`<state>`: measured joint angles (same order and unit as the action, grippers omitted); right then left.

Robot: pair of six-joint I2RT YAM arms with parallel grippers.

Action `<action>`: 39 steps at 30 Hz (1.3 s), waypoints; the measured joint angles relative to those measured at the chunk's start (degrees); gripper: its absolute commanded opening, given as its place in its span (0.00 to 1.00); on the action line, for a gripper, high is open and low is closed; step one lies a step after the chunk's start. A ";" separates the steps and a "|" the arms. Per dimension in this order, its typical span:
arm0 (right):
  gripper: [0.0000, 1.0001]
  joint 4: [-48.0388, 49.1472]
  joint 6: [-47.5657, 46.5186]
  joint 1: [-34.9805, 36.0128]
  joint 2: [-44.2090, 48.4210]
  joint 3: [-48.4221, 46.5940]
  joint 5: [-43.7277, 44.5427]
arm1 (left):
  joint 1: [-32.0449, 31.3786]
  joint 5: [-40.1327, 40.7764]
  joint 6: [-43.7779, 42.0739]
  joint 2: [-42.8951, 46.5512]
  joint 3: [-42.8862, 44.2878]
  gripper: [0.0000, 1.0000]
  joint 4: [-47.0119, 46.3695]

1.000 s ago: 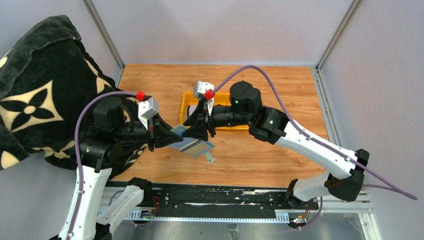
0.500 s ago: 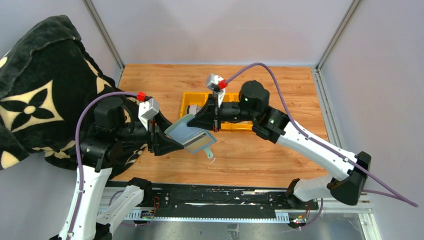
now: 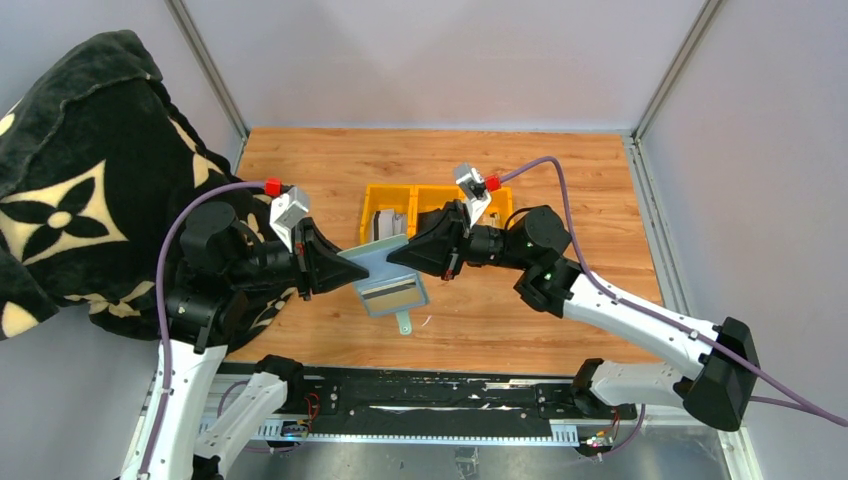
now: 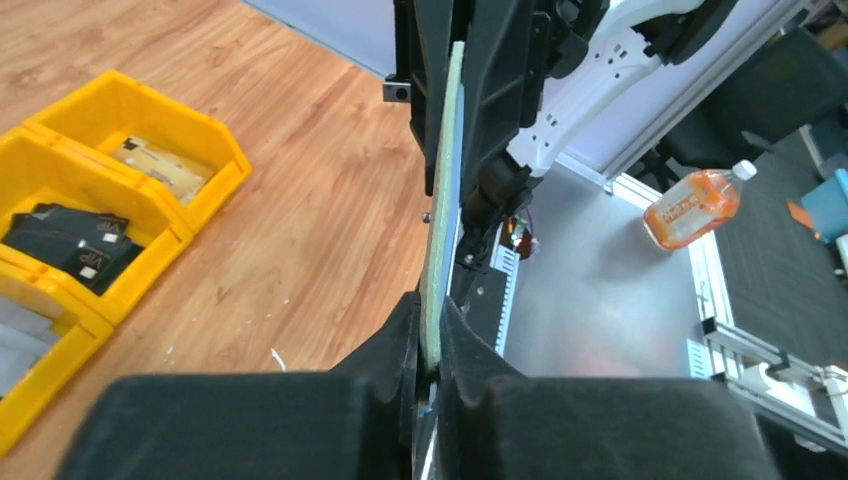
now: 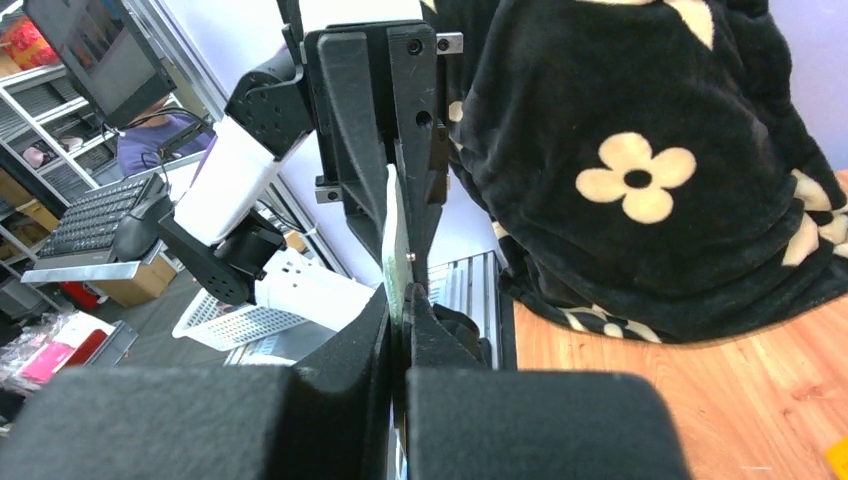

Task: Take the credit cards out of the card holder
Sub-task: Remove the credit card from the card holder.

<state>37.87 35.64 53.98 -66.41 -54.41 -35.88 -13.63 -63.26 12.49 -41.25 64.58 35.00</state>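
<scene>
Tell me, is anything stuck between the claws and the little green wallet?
Nothing visible is. The left claw and the right claw each pinch an edge of the card holder directly, holding it up over the table.

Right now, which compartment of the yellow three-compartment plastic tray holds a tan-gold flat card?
The end compartment farthest from the left wrist camera; the middle one holds black cards, the nearest a pale grey card.

One camera looks down; wrist cameras face each other closely across the card holder (image 3: 375, 265).
</scene>
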 measured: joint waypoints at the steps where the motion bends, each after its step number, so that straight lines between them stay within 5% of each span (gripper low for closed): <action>1: 0.27 0.48 0.50 0.09 -0.20 0.00 -0.04 | 0.00 0.33 1.62 0.44 -0.81 0.00 -1.66; 5: 0.50 -2.40 -1.05 0.28 -0.31 -1.66 -1.84 | 0.00 2.51 0.07 0.26 -0.72 0.00 -1.29; 10: 0.64 -25.53 -14.23 0.44 -5.40 -19.02 -6.67 | 0.00 4.39 -10.86 -1.09 1.70 0.00 7.06; 15: 0.70 -52.06 -32.65 1.49 -13.55 -39.45 -8.63 | -0.24 5.99 -21.75 -2.58 3.28 0.00 15.54; 21: 0.73 -73.00 -45.33 3.80 -22.01 -47.71 -7.17 | -3.65 9.62 -29.27 -4.24 3.72 0.00 20.79; 24: 0.64 -78.36 -48.19 4.74 -24.79 -48.26 -6.08 | -4.48 11.06 -31.01 -4.57 3.72 0.00 21.86; 29: 0.19 -82.14 -50.60 5.68 -26.23 -48.30 -4.26 | -4.59 12.17 -32.46 -4.76 3.78 0.00 22.36; 31: 0.03 -81.99 -50.77 5.68 -26.21 -48.30 -3.06 | -4.63 12.15 -32.70 -4.74 3.93 0.13 22.51; 32: 0.00 -81.66 -50.77 5.68 -26.18 -48.30 -2.67 | -4.70 12.15 -32.83 -4.72 4.07 0.34 22.60; 36: 0.00 -77.68 -49.35 5.57 -24.26 -45.83 -1.97 | -4.83 12.20 -33.24 -4.68 4.79 0.80 22.49; 39: 0.00 -70.16 -46.03 4.94 -19.02 -39.15 -2.25 | -4.85 11.43 -32.44 -4.15 4.85 0.85 22.60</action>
<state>-32.29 -10.39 58.92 -85.43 -93.56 -38.13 -18.48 -51.83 -19.94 -45.41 69.43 57.60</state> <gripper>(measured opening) 0.023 0.799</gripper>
